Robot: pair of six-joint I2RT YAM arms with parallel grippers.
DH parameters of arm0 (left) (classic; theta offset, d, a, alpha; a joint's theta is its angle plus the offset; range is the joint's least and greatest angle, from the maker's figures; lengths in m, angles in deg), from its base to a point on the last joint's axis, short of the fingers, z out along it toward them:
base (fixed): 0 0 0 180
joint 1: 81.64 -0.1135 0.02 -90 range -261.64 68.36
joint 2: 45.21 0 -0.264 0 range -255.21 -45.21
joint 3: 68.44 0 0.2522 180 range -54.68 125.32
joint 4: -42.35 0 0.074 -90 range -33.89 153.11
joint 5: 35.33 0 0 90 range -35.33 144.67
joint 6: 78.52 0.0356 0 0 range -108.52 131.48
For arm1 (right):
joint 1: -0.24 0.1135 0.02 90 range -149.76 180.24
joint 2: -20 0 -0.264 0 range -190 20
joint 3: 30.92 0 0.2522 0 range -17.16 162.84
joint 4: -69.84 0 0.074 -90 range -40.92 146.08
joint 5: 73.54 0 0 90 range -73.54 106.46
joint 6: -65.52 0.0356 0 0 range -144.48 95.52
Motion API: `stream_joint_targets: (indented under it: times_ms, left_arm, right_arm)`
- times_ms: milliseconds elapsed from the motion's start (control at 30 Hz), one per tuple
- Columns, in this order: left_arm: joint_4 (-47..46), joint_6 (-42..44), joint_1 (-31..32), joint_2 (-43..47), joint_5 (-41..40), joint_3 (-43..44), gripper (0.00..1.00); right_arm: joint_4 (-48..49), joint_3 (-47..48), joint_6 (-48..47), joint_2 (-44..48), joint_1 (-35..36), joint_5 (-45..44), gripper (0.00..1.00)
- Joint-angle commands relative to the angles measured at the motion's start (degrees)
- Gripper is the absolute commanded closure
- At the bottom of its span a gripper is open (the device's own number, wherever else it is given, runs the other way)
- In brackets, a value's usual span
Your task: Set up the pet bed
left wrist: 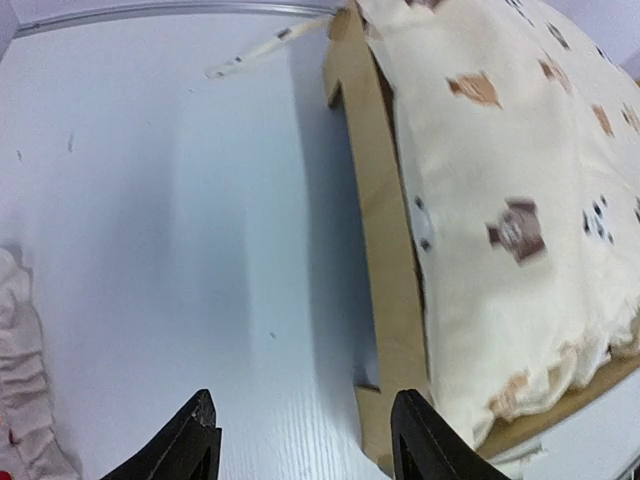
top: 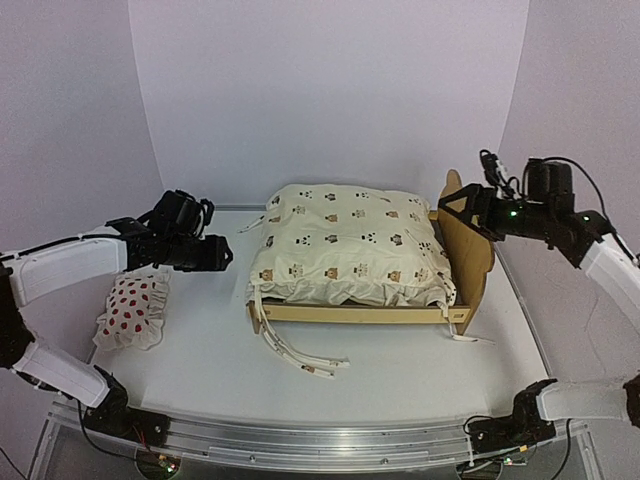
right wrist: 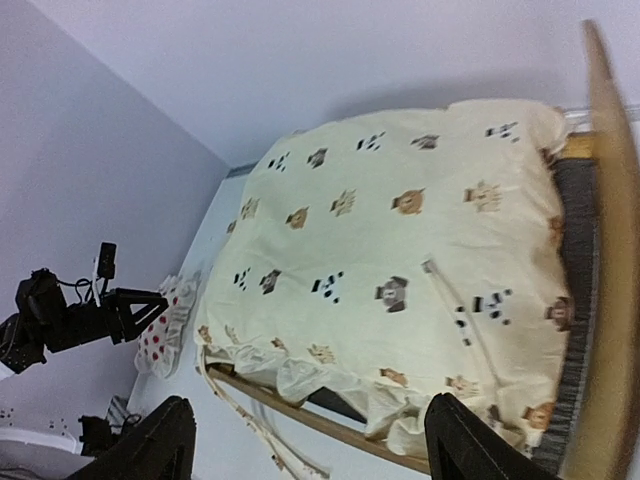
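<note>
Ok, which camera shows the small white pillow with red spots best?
Top external: the small white ruffled pillow with red spots lies whole in view, unobstructed. Left wrist catches only its ruffled edge; right wrist shows that pillow small and distant.

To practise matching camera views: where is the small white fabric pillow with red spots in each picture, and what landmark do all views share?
Top external: the small white fabric pillow with red spots lies far left, just below mid-height.
Left wrist: only its ruffled edge shows, bottom-left corner.
Right wrist: small, at the lower left.
Shared landmark: the cream ruffled cushion printed with bear faces.
</note>
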Motion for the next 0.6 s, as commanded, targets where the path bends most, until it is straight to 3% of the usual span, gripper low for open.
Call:
stream_joint_targets:
  times_ms: [0, 267, 567]
  left_arm:
    - [4.7, -2.8, 7.7, 6.7, 2.4, -3.4, 0.43]
    - [3.2, -6.2, 14.5, 9.7, 11.4, -10.6, 0.53]
    - [-6.8, -6.2, 15.8, 6.2, 17.3, -17.7, 0.54]
  right_arm:
    - [5.0, 4.4, -2.3, -8.1, 9.9, 3.8, 0.21]
    - [4.5, 14.9, -11.0, -25.2, 27.7, -4.4, 0.22]
    - [2.7, 22.0, -12.9, -36.2, 33.0, -8.3, 0.23]
